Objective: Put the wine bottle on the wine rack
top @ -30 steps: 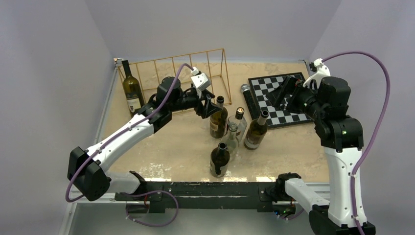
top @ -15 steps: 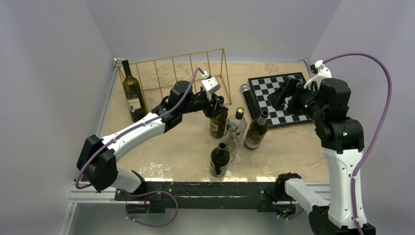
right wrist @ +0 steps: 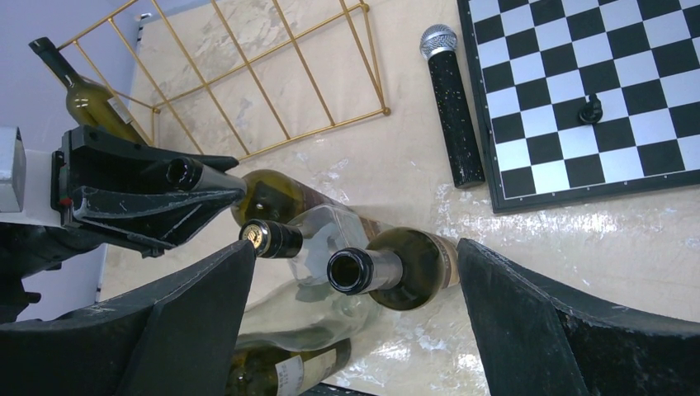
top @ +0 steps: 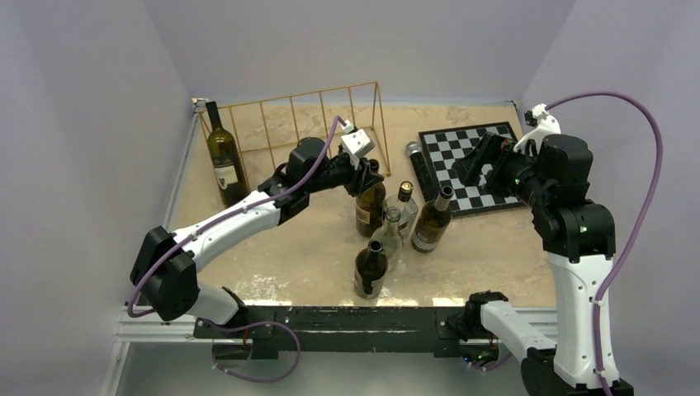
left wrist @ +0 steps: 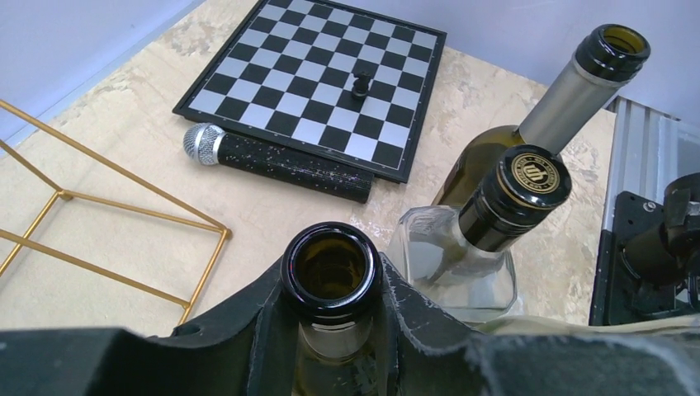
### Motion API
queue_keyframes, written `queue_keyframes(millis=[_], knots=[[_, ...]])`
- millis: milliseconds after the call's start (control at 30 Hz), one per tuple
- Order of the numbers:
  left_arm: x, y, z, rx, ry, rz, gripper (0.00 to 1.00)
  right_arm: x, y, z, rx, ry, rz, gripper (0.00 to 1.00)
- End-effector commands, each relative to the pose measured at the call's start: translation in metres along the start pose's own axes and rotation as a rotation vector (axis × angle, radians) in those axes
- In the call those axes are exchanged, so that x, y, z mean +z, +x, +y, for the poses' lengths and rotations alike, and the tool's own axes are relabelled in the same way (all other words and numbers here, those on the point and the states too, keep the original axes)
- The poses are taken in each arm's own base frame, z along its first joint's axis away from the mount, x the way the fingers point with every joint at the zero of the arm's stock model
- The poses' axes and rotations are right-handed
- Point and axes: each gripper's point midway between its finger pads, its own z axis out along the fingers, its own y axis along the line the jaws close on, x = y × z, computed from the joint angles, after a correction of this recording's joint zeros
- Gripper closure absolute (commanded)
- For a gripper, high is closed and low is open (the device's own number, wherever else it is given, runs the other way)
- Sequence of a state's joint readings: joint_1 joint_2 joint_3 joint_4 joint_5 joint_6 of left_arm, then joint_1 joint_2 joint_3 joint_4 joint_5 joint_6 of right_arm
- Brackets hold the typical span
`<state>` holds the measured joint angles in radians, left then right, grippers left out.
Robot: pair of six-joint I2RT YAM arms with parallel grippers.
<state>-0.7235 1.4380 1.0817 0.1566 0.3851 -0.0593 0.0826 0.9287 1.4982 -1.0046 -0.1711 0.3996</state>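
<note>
Left wrist view: the wine bottle (left wrist: 331, 266) stands with its neck between the jaws of the left gripper (left wrist: 332, 285). A capped bottle (left wrist: 512, 198) stands just right of the jaws, with an open-necked bottle (left wrist: 578, 82) behind it. Ahead, a microphone (left wrist: 276, 161) lies along the near edge of the chessboard (left wrist: 314, 49), and a chess piece (left wrist: 361, 82) stands on the board. The wine rack (left wrist: 140, 213) lies ahead-left. The right gripper (right wrist: 355, 247) has the capped and open-necked bottles below its jaws.
</note>
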Motion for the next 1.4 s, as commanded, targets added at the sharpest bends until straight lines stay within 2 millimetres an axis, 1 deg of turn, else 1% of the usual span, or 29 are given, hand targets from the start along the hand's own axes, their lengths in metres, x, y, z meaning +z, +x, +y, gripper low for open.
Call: queue_keyframes(millis=[0, 100, 200, 333, 400, 500, 667, 767, 867, 1100, 1233, 1367], knots=[[-0.005, -0.019, 0.014, 0.042, -0.098, -0.037, 1.0, -0.003, -0.004, -0.001, -0.01, 0.007, -0.023, 0.03], [-0.013, -0.027, 0.024, 0.058, -0.17, -0.045, 1.0, -0.004, -0.004, -0.001, -0.012, 0.003, -0.025, 0.03], [-0.027, -0.044, 0.03, 0.073, -0.232, -0.072, 1.0, -0.005, -0.004, 0.0, -0.012, 0.002, -0.026, 0.03], [-0.049, -0.072, 0.037, 0.068, -0.318, -0.114, 1.0, -0.004, -0.004, 0.0, -0.008, -0.001, -0.024, 0.03], [-0.06, -0.081, 0.041, 0.065, -0.367, -0.109, 1.0, -0.003, -0.003, 0.0, -0.008, -0.004, -0.024, 0.03], [-0.081, -0.087, 0.053, 0.064, -0.469, -0.088, 1.0, -0.002, -0.003, 0.0, -0.006, -0.007, -0.022, 0.03], [-0.117, -0.107, 0.07, 0.059, -0.616, -0.104, 1.0, 0.0, -0.004, 0.002, -0.002, -0.014, -0.024, 0.03], [-0.137, -0.116, 0.081, 0.051, -0.685, -0.107, 1.0, 0.0, -0.004, 0.005, 0.003, -0.029, -0.02, 0.03], [-0.157, -0.12, 0.096, 0.023, -0.758, -0.104, 1.0, 0.0, -0.005, 0.008, 0.007, -0.042, -0.018, 0.03], [-0.206, -0.116, 0.142, -0.066, -0.951, -0.092, 1.0, 0.0, -0.004, 0.009, 0.008, -0.052, -0.016, 0.03], [-0.224, -0.109, 0.164, -0.117, -1.024, -0.082, 1.0, 0.002, -0.002, 0.008, 0.009, -0.05, -0.011, 0.03], [-0.235, -0.103, 0.185, -0.194, -1.052, -0.108, 1.0, 0.001, -0.002, 0.008, 0.01, -0.049, -0.012, 0.03]])
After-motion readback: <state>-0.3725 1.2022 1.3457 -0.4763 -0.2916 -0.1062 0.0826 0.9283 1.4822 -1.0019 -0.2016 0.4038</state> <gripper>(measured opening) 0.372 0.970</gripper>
